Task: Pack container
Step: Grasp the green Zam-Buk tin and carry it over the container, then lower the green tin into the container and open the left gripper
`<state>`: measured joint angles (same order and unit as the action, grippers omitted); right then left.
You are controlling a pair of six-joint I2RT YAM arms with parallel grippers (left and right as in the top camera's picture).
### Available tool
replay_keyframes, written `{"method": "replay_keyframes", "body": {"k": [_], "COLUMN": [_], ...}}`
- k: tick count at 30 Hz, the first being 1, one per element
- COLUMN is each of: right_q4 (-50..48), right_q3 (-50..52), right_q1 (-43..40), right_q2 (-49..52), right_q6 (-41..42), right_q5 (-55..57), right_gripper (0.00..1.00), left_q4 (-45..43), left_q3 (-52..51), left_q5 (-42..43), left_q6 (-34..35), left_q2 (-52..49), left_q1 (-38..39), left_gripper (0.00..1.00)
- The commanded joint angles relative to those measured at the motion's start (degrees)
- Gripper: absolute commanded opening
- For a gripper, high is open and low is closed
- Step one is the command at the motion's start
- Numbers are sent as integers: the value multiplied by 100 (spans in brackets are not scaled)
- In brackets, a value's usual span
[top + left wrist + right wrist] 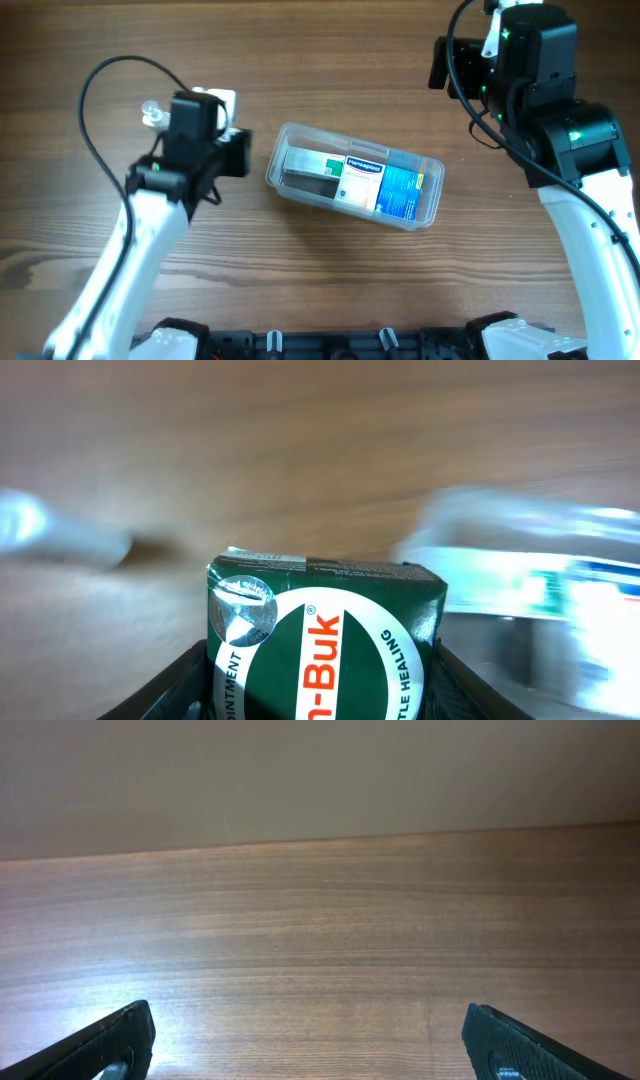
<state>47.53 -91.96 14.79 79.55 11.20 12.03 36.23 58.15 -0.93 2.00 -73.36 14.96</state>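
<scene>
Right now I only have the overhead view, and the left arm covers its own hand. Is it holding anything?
Observer: Yes. In the left wrist view, the left hand grips a dark green box whose white label ends in "Buk".
Operator: And the right hand, does it carry something for the container too?
Observer: No. The right wrist view shows the right hand with its fingers wide apart, nothing between them, and only the bare wooden table beyond.
</scene>
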Motion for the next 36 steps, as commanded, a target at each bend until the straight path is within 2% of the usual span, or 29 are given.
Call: {"method": "replay_keyframes", "body": {"k": [1,7,12,19,27,36], "right_q4": [-15,-15,-15,-15,-15,-15], "right_q3": [-22,-22,-22,-22,-22,-22], "right_q1": [-20,-20,-20,-20,-20,-20], "right_q2": [-13,-13,-13,-13,-13,-13], "right_q6": [-68,-68,-68,-68,-68,-68], "right_q5": [-70,-70,-70,-70,-70,-70], "right_gripper": [100,100,100,100,100,100], "left_q4": [-234,-608,-1005,-1727,-1504,-1108], "left_q3": [129,127,127,127,127,127], "left_q5": [46,-256,-264,-337,-584,-669], "left_q6": [15,20,350,358,374,872], "left_q2": [551,275,-468,-1141,-1381,-1495], "left_q1": [890,1908,2192,2662,2697,2400], "left_gripper": [46,45,46,46,45,44]}}
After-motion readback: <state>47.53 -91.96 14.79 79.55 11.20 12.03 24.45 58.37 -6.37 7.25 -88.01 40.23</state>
